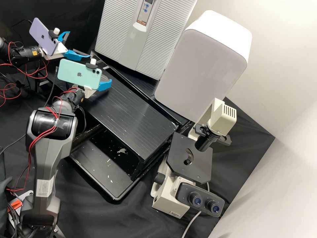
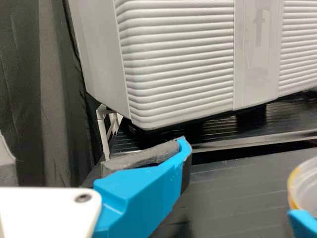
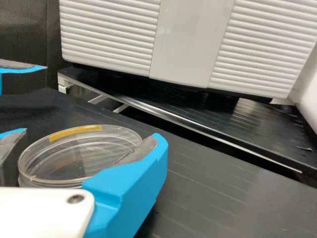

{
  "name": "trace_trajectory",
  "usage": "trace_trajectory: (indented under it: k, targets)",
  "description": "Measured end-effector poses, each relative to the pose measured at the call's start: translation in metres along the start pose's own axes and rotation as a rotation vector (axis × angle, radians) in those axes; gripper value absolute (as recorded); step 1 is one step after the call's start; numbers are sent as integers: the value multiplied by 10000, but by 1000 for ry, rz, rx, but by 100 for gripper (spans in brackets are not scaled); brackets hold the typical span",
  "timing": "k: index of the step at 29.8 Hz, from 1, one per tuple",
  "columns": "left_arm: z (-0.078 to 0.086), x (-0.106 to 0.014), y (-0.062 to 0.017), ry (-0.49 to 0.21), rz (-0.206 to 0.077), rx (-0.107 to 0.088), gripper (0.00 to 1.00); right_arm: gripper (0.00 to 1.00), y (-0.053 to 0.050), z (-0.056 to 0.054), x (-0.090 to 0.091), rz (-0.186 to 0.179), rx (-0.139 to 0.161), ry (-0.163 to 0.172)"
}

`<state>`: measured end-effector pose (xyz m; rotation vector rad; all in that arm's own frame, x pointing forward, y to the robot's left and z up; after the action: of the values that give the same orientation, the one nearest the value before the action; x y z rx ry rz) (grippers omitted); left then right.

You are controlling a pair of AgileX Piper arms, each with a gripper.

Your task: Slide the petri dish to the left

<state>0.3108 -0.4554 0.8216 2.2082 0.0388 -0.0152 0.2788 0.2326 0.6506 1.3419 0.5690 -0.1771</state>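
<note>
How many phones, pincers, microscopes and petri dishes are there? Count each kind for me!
phones: 2, purple phone and mint phone
pincers: 2, left pincer and right pincer
microscope: 1
petri dish: 1
Total: 6

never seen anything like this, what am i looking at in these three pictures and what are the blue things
Two grey robot arms stand at a black platform. The wide picture comes from a fixed camera above; the other two from a camera on each arm's wrist. The blue things are each arm's tool, for grasping. The right tool sits around a clear petri dish on the platform; whether it squeezes it, I can't tell. The left tool is open and holds nothing. Behind stands a white ribbed machine, and a microscope stands beside the platform.
</note>
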Motion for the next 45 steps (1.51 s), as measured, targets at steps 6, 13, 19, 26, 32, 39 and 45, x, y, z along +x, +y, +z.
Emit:
trace_trajectory:
  k: [6, 13, 19, 26, 32, 39, 45]
  targets:
    - [0, 0, 0, 0, 0, 0, 100, 0, -7, -101, 11, 2, 2, 27]
    - [0, 0, 0, 0, 0, 0, 100, 0, -46, -182, 2, -24, -1, 46]
    - [0, 0, 0, 0, 0, 0, 100, 0, -61, -235, -8, -34, -42, 59]
    - [0, 0, 0, 0, 0, 0, 100, 0, -56, -304, -3, -45, -74, 93]
    - [0, 0, 0, 0, 0, 0, 100, 0, -34, -409, 4, -51, -149, 169]
    - [0, 0, 0, 0, 0, 0, 100, 0, 1, -461, 22, -67, -175, 216]
    - [0, 0, 0, 0, 0, 0, 100, 0, 16, -484, 25, -68, -145, 223]
